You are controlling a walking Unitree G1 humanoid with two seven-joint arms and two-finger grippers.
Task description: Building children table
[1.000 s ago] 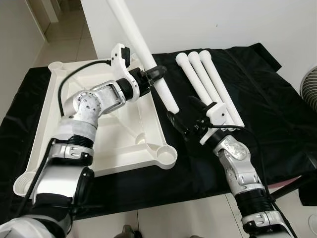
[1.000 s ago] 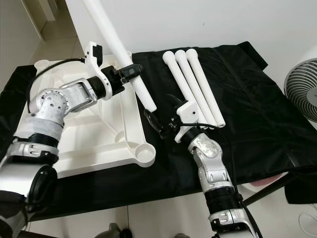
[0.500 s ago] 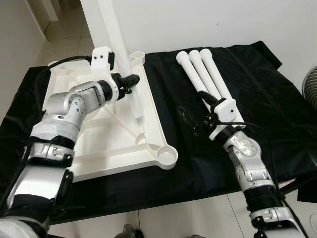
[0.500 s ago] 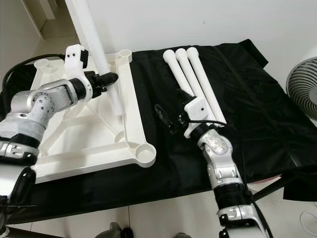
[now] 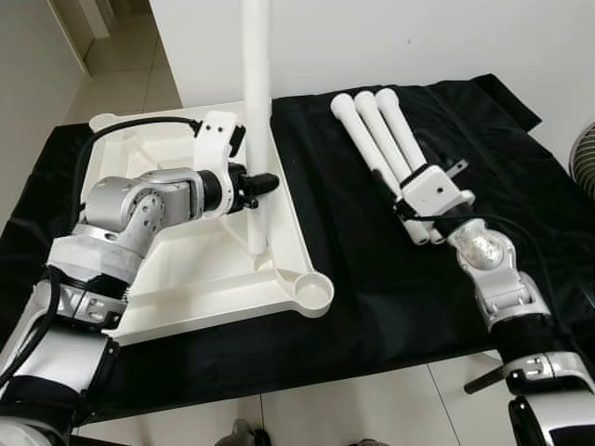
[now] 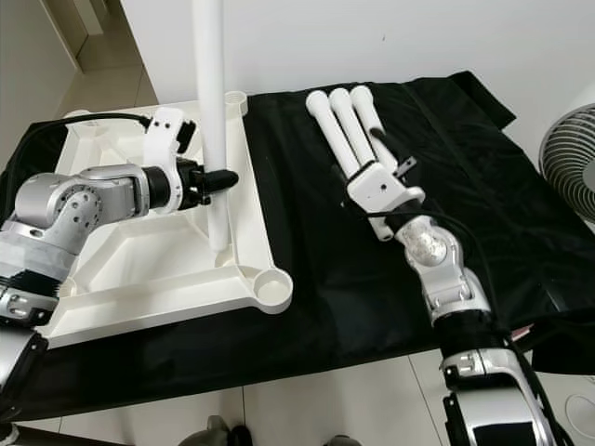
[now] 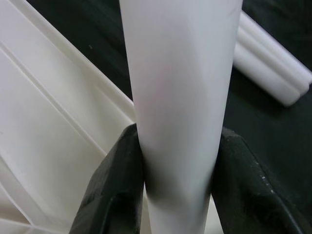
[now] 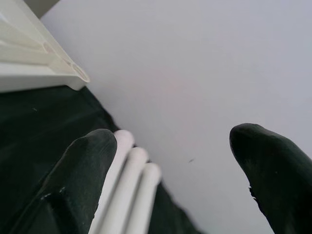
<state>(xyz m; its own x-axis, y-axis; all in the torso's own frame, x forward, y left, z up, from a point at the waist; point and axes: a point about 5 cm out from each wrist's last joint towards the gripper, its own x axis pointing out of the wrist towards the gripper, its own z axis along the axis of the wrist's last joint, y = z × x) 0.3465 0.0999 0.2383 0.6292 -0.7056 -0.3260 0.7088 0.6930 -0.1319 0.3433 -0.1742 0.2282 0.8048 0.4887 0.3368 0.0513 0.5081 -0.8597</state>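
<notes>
While the left hand (image 5: 263, 180) is clamping a white table leg (image 5: 256, 111) upright over the upturned white tabletop (image 5: 186, 269) on the black-draped worktop (image 5: 372, 279), the right hand (image 6: 372, 158) is hovering with fingers (image 8: 83, 170) spread wide over three spare legs (image 5: 386, 139) lying side by side.

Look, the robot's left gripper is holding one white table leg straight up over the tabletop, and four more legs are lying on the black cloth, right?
Almost. The left gripper does hold a white table leg upright over the upturned white tabletop, but three legs, not four, lie side by side on the black cloth. The left eye view shows this, with the right gripper above them.
</notes>
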